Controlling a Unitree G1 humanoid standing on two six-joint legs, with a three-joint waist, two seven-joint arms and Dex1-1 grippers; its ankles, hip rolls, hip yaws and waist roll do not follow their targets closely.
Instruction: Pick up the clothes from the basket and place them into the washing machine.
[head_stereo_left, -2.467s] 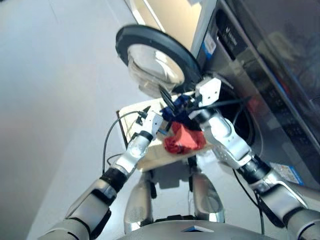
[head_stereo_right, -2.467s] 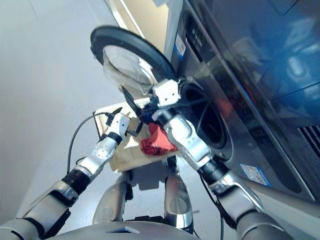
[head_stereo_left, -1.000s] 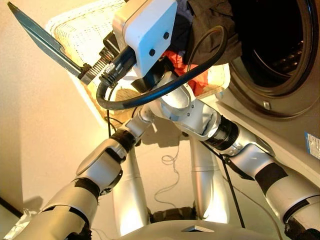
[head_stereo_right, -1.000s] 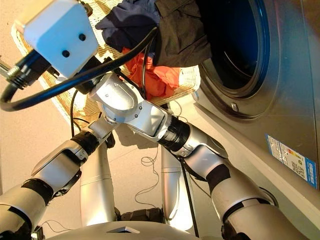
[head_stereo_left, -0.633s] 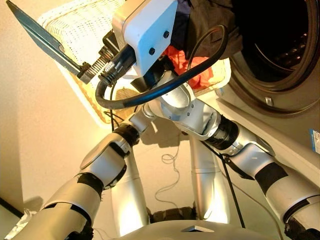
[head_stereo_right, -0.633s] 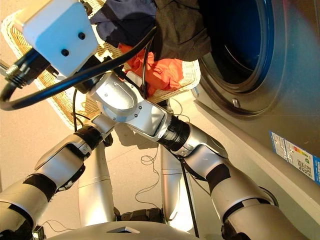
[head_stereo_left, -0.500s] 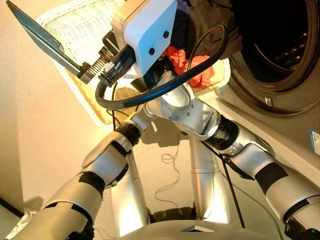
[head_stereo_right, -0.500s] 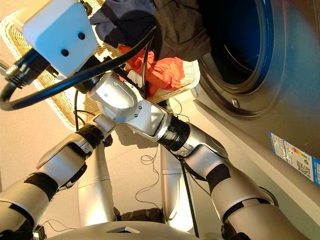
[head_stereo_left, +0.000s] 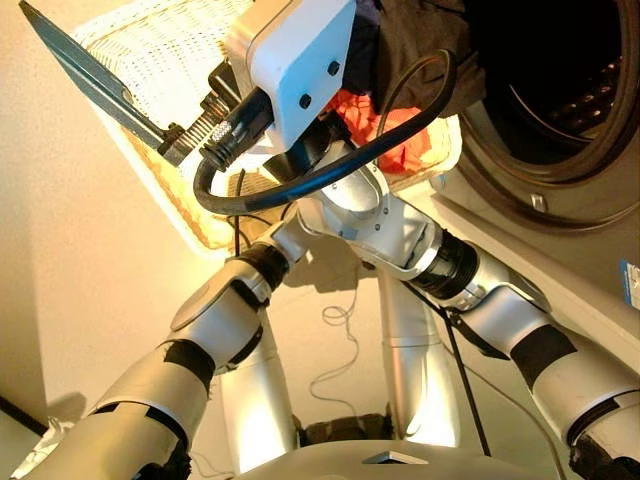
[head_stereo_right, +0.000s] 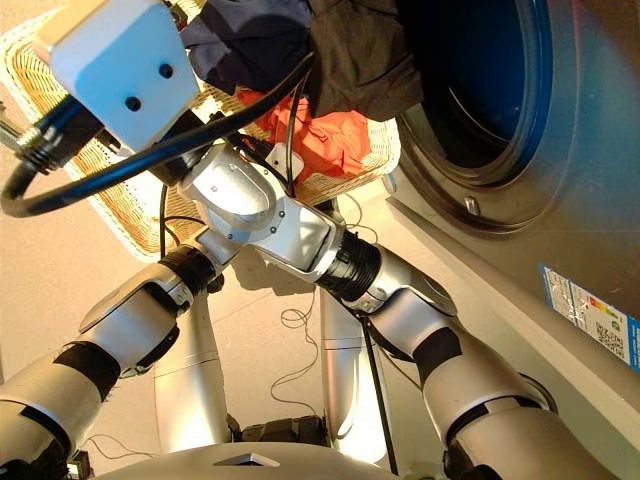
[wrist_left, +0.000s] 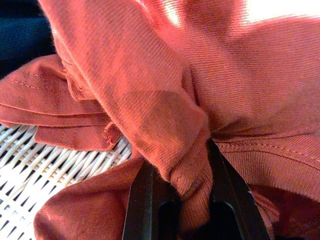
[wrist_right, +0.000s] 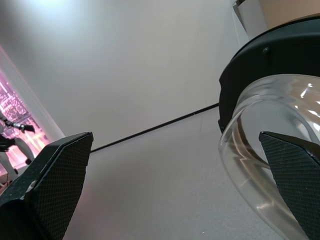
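Observation:
The cream-white basket (head_stereo_right: 120, 210) lies beside the washing machine (head_stereo_right: 520, 200), whose dark drum opening faces it. In the basket are the clothes: a coral red garment (head_stereo_right: 320, 135), a navy one (head_stereo_right: 250, 40) and a black one (head_stereo_right: 365, 60) draped toward the porthole. My left gripper (wrist_left: 185, 190) is shut on a bunched fold of the coral red garment (wrist_left: 150, 100) over the basket's weave (wrist_left: 30, 170); the head views hide it behind my right arm. My right gripper (wrist_right: 175, 135) is open and empty, raised near the head camera, one finger (head_stereo_left: 80, 65) pointing away over the basket.
The machine's round glass door (wrist_right: 270, 165) stands swung open in front of the right gripper. A thick black cable (head_stereo_left: 330, 170) loops off my right wrist. A thin cord (head_stereo_left: 335, 350) lies on the floor between my legs. A label (head_stereo_right: 590, 315) marks the machine's front.
The head camera has dropped much closer since the oldest frames. Over the last second my left forearm has slid a little further under the right arm toward the basket. The right arm holds still.

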